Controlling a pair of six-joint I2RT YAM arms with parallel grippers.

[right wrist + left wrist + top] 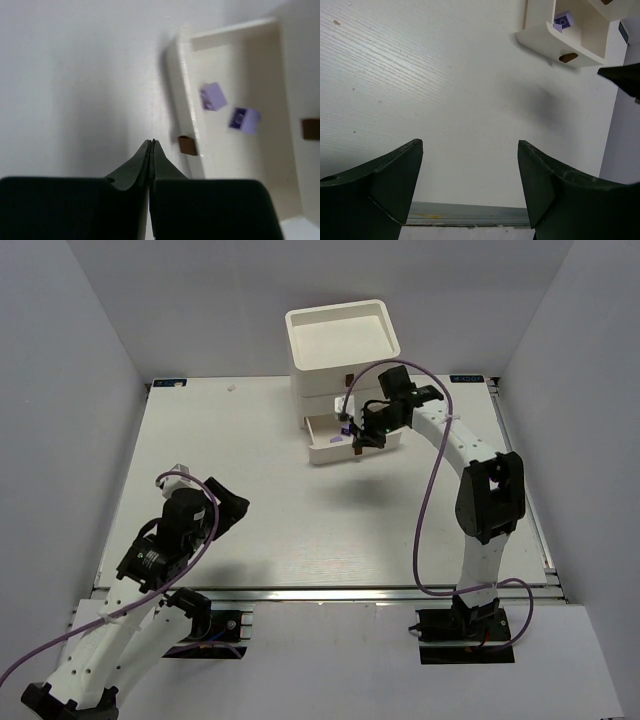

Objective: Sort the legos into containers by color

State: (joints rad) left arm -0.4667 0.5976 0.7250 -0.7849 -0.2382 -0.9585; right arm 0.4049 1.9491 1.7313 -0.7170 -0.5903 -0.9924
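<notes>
The white chest (pixel 340 365) stands at the back of the table with its lowest drawer (pixel 320 452) pulled open. Two light purple legos (pixel 213 96) (pixel 245 120) lie inside that drawer (pixel 185 90); one lego (pixel 563 21) also shows in the left wrist view. My right gripper (pixel 357 440) (pixel 151 142) hovers at the drawer's front edge, shut with nothing between its fingers, just left of the brown pull (pixel 187 145). My left gripper (pixel 235 505) (pixel 470 150) is open and empty over bare table at the near left. No green or yellow-green legos are in view.
The chest's recessed tray top (pixel 300 322) looks bare. A second brown pull (pixel 311 128) sits on a shut drawer above the open one. The table's metal front rail (pixel 470 215) runs along its near edge. Grey walls enclose the table.
</notes>
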